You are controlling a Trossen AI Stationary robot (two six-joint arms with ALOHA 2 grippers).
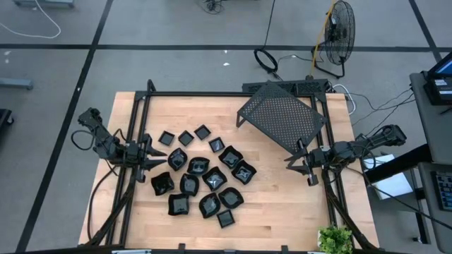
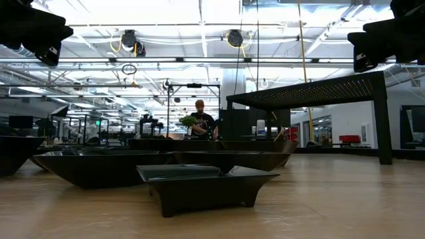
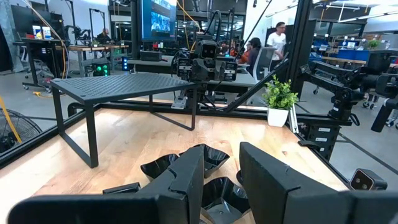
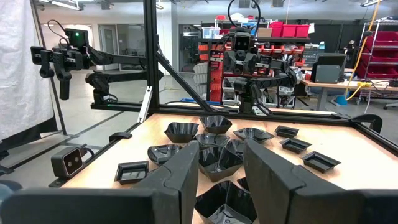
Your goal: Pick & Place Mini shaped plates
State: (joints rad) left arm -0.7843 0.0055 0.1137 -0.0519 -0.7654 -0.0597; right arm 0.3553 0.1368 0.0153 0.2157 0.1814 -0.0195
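Note:
Several mini shaped plates (image 1: 201,176), small glossy black dishes, lie scattered on the wooden table left of its middle, each resting on its base. They also show in the low view (image 2: 199,182) and in both wrist views (image 3: 208,158) (image 4: 214,140). My left gripper (image 1: 161,159) hovers level at the cluster's left edge, open, nothing between its fingers (image 3: 222,155). My right gripper (image 1: 289,161) hovers level to the right of the cluster, near the rack's near corner, open and empty (image 4: 221,149). The two grippers face each other across the plates.
A black perforated metal rack (image 1: 281,118) stands on its legs at the table's far right. A small potted plant (image 1: 335,240) sits at the near right corner. A dark metal frame (image 1: 212,94) borders the table. Bare wood (image 1: 282,204) lies near right.

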